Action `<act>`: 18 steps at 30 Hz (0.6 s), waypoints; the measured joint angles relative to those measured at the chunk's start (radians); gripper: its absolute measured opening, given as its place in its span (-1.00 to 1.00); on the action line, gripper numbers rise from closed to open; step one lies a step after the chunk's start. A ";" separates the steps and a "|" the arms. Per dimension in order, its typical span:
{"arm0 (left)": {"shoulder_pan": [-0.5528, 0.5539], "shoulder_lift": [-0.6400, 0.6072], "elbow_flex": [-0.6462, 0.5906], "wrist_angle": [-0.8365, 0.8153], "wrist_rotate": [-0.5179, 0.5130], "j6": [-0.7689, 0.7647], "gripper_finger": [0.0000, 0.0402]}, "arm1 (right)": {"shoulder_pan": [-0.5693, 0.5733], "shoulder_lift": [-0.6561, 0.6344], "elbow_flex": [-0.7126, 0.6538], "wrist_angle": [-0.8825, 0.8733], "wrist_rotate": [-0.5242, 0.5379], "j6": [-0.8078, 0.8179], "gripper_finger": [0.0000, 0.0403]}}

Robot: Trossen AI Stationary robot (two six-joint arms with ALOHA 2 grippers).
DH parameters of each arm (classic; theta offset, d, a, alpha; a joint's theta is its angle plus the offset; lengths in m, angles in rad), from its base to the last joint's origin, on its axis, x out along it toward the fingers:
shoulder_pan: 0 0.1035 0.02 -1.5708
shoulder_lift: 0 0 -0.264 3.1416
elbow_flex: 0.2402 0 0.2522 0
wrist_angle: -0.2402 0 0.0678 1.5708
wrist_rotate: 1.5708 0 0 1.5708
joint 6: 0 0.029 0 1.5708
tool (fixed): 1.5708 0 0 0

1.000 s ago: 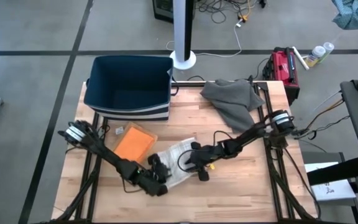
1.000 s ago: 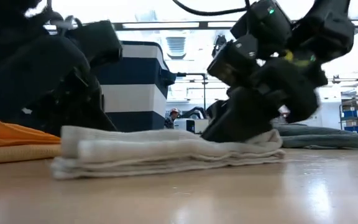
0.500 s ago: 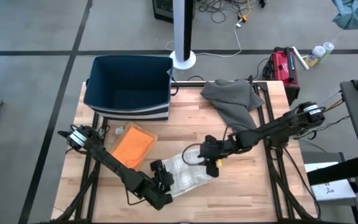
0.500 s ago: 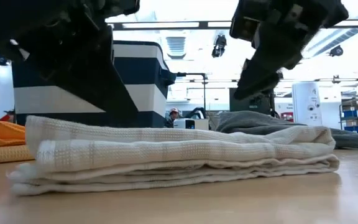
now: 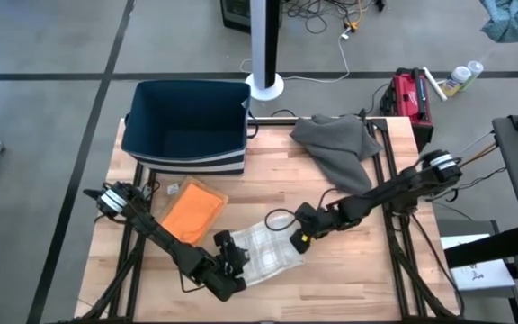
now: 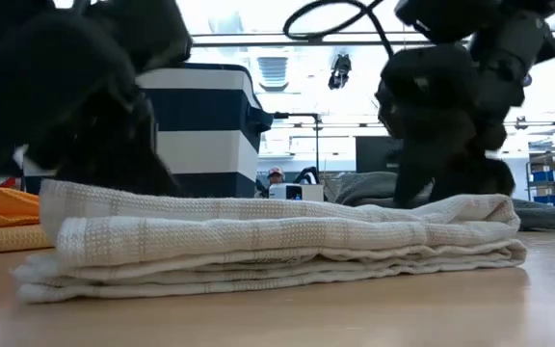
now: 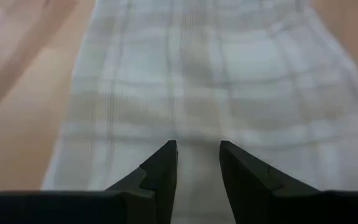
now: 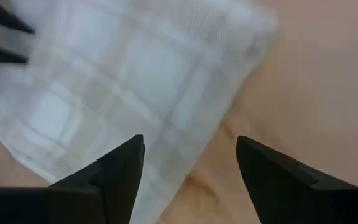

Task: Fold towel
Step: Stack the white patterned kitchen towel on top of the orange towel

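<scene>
Since the earlier pictures, the right tool [image 5: 301, 236] has let go of the white towel [image 5: 263, 253] and pulled back a little, and its two fingers have spread wide apart. It now hangs just over the towel's edge, holding nothing. The towel has slid toward the front of the tabletop [image 5: 358, 279] and now lies flat in a neat stack of layers.

The left tool [image 5: 229, 261] sits at the other end of the towel. Its fingers [image 7: 163, 171] are close together with a thin gap between them. The cloth shows right under them, but I cannot tell if they are pinching it or only resting on it.

An orange cloth [image 5: 192, 209] lies just beside the towel. A grey cloth [image 5: 335, 144] and a dark bin [image 5: 187, 126] sit farther back.

The fold looks almost done. What could go wrong? If the left tool lifts or pulls back while it has the cloth pinched, the top layer may drag along and the stack may come undone. If the right tool swings low, it may catch the loose edge and flip it open.
</scene>
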 joint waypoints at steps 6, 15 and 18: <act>-0.024 -0.003 -0.075 0.078 0.011 -0.005 -0.43 | 0.000 0.122 0.004 0.160 -0.082 0.081 0.27; -0.043 -0.005 -0.090 0.075 0.010 -0.027 -0.43 | 0.000 0.178 0.004 0.346 -0.114 0.136 0.20; -0.048 -0.005 -0.090 0.067 0.011 -0.026 -0.43 | 0.000 0.178 0.002 0.338 -0.114 0.140 0.16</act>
